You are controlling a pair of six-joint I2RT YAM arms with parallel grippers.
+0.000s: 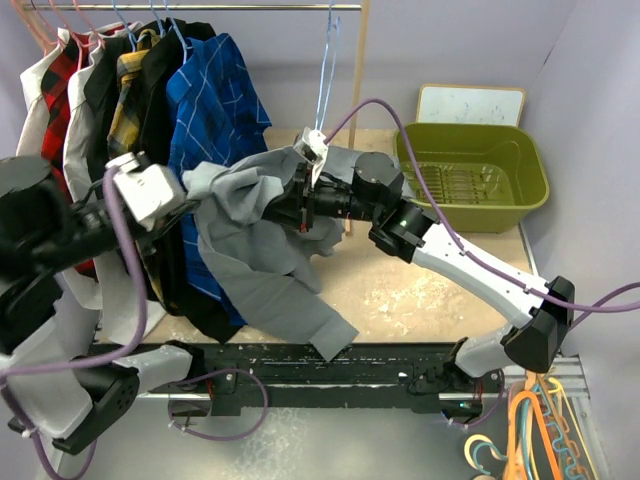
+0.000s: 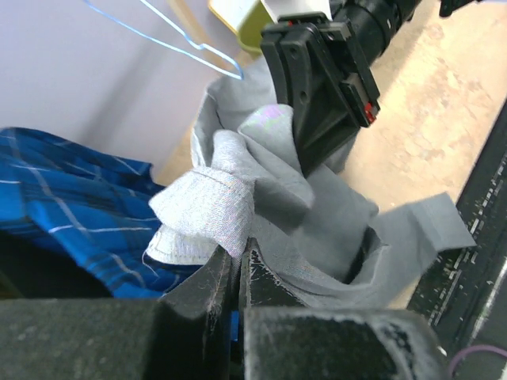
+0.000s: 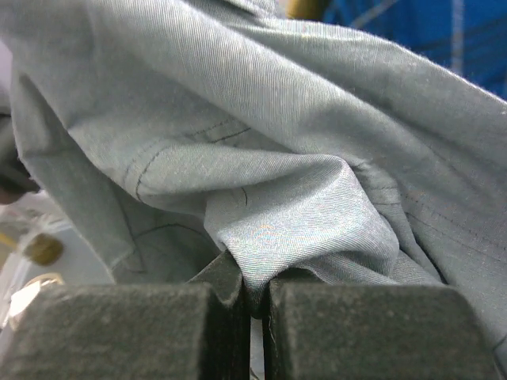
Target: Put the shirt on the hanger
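Observation:
The light-grey shirt (image 1: 262, 250) hangs bunched in the air between both arms, its lower part drooping toward the table's front edge. My left gripper (image 1: 190, 192) is shut on a fold of the shirt (image 2: 207, 207) at its left side. My right gripper (image 1: 296, 192) is shut on a fold of the shirt (image 3: 301, 214) at its right side. The light-blue wire hanger (image 1: 327, 70) hangs from the rail just above the right gripper; its lower part is hidden behind the gripper. It also shows in the left wrist view (image 2: 170, 39), above the shirt.
A rail (image 1: 250, 7) at the back carries several hung garments, among them a blue checked shirt (image 1: 215, 110) right behind the grey one. A green bin (image 1: 472, 178) sits at the back right. Orange and blue hangers (image 1: 535, 435) lie at the front right.

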